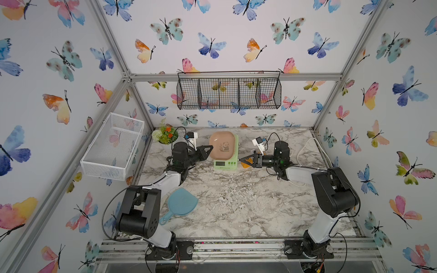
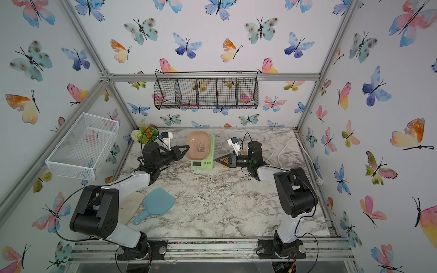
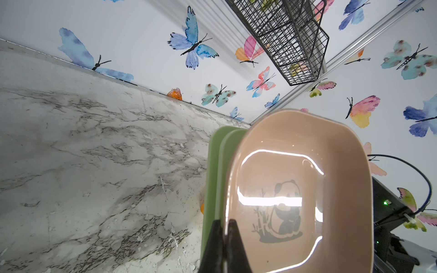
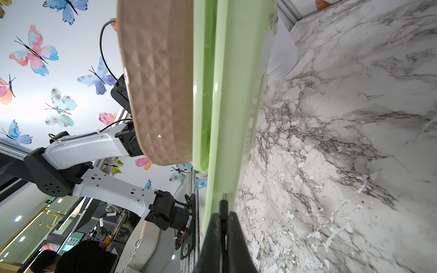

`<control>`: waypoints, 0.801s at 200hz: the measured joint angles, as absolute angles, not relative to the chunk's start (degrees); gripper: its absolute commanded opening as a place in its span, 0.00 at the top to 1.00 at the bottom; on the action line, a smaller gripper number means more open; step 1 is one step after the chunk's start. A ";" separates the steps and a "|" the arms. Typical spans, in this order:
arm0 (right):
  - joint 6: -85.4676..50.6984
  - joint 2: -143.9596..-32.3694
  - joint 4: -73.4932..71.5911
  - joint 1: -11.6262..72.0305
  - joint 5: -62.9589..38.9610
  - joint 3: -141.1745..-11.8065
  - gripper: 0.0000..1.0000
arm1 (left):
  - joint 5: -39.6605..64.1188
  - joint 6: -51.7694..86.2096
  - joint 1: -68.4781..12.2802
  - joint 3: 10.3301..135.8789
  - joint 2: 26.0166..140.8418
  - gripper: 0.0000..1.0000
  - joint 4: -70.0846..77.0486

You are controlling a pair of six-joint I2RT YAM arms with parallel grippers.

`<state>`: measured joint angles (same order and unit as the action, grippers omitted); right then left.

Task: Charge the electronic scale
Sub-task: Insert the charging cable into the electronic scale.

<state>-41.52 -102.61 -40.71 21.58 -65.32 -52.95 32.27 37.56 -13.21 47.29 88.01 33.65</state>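
The left flank of the electronic scale (image 1: 225, 163) is blocked by the left gripper (image 1: 211, 147), jaws pinched on the bowl rim. The right flank is blocked by the right gripper (image 1: 239, 160), with a dark plug (image 4: 223, 203) clamped. In front of the scale, broad surface (image 1: 236, 201) is left open, interrupted only by a blue paddle (image 1: 182, 202) front-left.

green scale (image 1: 225, 164) w/ tan bowl, table centre-back

Both top views give me the whole bench (image 1: 236, 208) from high above its front edge, nearly alike. Each wrist camera rides close behind its gripper, left gripper (image 3: 224, 222) and right gripper (image 4: 223, 214), looking past the tips; both catch the electronic scale (image 4: 227, 94) just ahead.
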 measured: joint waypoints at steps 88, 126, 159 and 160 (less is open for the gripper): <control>-39.20 -102.61 -35.07 21.58 -65.21 -54.06 0.98 | 32.36 37.04 -13.37 47.29 88.01 1.00 33.63; -38.33 -102.61 -33.76 21.61 -65.17 -54.15 0.98 | 32.36 36.75 -13.72 47.29 88.01 1.00 33.61; -38.11 -102.61 -32.69 21.74 -65.08 -54.61 0.98 | 32.27 36.45 -13.98 47.29 88.01 1.00 33.63; -38.11 -102.61 -32.60 21.74 -65.06 -54.63 0.98 | 32.27 36.45 -13.98 47.29 88.01 1.00 33.63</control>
<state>-38.11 -102.61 -32.60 21.74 -65.06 -54.63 32.27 36.45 -13.98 47.29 88.01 33.63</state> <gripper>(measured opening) 0.069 0.049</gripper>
